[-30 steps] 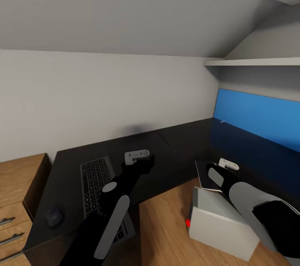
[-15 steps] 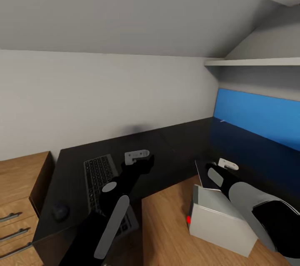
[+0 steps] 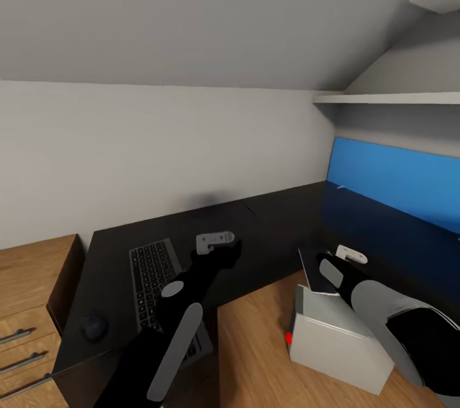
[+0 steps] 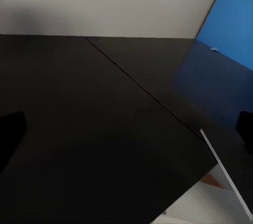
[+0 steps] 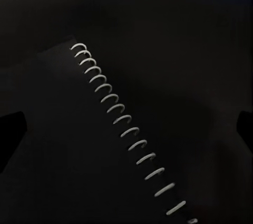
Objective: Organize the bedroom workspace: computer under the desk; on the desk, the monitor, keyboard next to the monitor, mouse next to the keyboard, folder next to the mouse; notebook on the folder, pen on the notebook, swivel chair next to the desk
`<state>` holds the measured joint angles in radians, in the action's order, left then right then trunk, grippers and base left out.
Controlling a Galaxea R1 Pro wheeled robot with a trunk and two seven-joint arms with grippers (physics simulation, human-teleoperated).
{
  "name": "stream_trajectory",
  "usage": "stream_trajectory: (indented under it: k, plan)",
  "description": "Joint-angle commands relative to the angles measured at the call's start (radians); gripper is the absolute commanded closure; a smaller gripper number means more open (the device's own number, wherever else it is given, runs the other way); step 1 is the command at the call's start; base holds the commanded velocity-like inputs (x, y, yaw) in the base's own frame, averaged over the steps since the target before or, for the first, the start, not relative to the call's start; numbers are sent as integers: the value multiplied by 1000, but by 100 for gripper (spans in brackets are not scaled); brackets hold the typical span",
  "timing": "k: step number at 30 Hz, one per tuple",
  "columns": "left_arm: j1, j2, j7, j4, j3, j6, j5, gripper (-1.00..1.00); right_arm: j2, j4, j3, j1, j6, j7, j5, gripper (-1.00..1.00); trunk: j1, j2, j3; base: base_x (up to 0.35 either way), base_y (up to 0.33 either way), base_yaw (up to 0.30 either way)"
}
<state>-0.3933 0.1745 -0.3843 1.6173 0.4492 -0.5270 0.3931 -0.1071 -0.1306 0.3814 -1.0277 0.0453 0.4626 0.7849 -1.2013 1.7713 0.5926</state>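
A slim black keyboard [image 3: 152,270] lies on the left part of the matt black desk [image 3: 275,216], with a dark mouse [image 3: 94,327] near the front left corner. My left gripper [image 3: 225,249] hovers open over bare desk top [image 4: 95,118] just right of the keyboard. A dark spiral-bound notebook [image 3: 313,270] sits at the desk's front edge, above the light grey computer [image 3: 345,341] on the floor. My right gripper [image 3: 319,262] is open right over the notebook [image 5: 63,145], its fingers spread wide. A small whitish stick, perhaps the pen [image 3: 342,187], lies far back on the desk.
A bright blue panel [image 3: 396,178] stands along the desk's right wing. Wall shelves [image 3: 390,95] hang above it under the sloped ceiling. A wooden drawer unit [image 3: 32,293] adjoins the desk's left end. Wooden floor [image 3: 255,350] lies between the desk and the computer.
The whole view has shifted slightly, so the desk and keyboard appear further right. My left gripper has edged a little to the right over the desk. The right arm and notebook look unchanged.
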Motion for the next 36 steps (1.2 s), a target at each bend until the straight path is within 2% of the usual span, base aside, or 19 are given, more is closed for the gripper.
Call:
stream_trajectory:
  k: [1, 2, 5, 16, 17, 20, 21, 23, 24, 26, 27, 29, 32, 33, 36]
  plan:
    - [-1, 0, -10, 1, 1, -3, 11, -100, -1, -3, 8, 0, 1, 6, 7, -100, 4, -7, -2, 0, 0, 0]
    - [-1, 0, -10, 1, 2, -3, 11, -100, 0, -3, 9, 0, -43, 7, 6, -100, 8, -14, -5, 0, 0, 0]
    - [-1, 0, -10, 1, 1, -4, 11, -100, 0, -3, 10, 0, -80, 8, 5, -100, 19, -35, -15, 0, 0, 0]
    - [-1, 0, -10, -6, 6, -8, 12, -100, 4, -36, 14, -1, -113, 18, 5, -100, 62, -112, -49, 0, 0, 0]
    - [-1, 0, -10, -14, 10, -9, 13, -100, 19, -72, 14, 0, -113, 57, 3, -100, 65, -119, -52, 0, 0, 0]
    - [-1, 0, -10, -17, 11, -9, 13, -100, 31, -104, 14, 0, -111, 117, -2, -100, 77, -140, -62, 0, 0, 0]
    - [-1, 0, -10, -19, 12, -10, 13, -100, 41, -130, 14, 0, -110, 175, -4, -100, 81, -147, -65, 0, 0, 0]
    - [-1, 0, -10, -19, 12, -10, 13, -100, 53, -158, 14, 0, -108, 245, -7, -100, 88, -161, -71, 0, 0, 0]
    - [-1, 0, -10, -21, 12, -12, 13, -100, 74, -248, 14, 17, -106, 425, -16, -100, 92, -168, -74, 0, 0, 0]
    - [-1, 0, -10, -21, 12, -12, 13, -100, 76, -299, 15, 36, -105, 469, -22, -100, 100, -182, -80, 0, 0, 0]
    - [-1, 0, -9, -22, 11, -13, 13, -100, 76, -363, 20, 64, -99, 497, -30, -100, 104, -189, -84, 0, 0, 0]
    - [-1, 0, -9, -22, 9, -14, 12, -100, 62, -552, 41, 157, -26, 526, -55, -100, 111, -203, -90, 0, 0, 0]
    - [-1, 0, -9, -22, 9, -13, 12, -100, 39, -701, 50, 226, 42, 536, -66, -100, 123, -224, -99, 0, 0, 0]
    - [-1, 0, -9, -22, 8, -14, 12, -100, 24, -797, 54, 271, 80, 540, -69, -100, 127, -231, -102, 0, 0, 0]
    - [-1, 0, -8, -25, 8, -14, 14, -100, 9, -927, 57, 335, 122, 544, -72, -100, 138, -252, -112, 0, 0, 0]
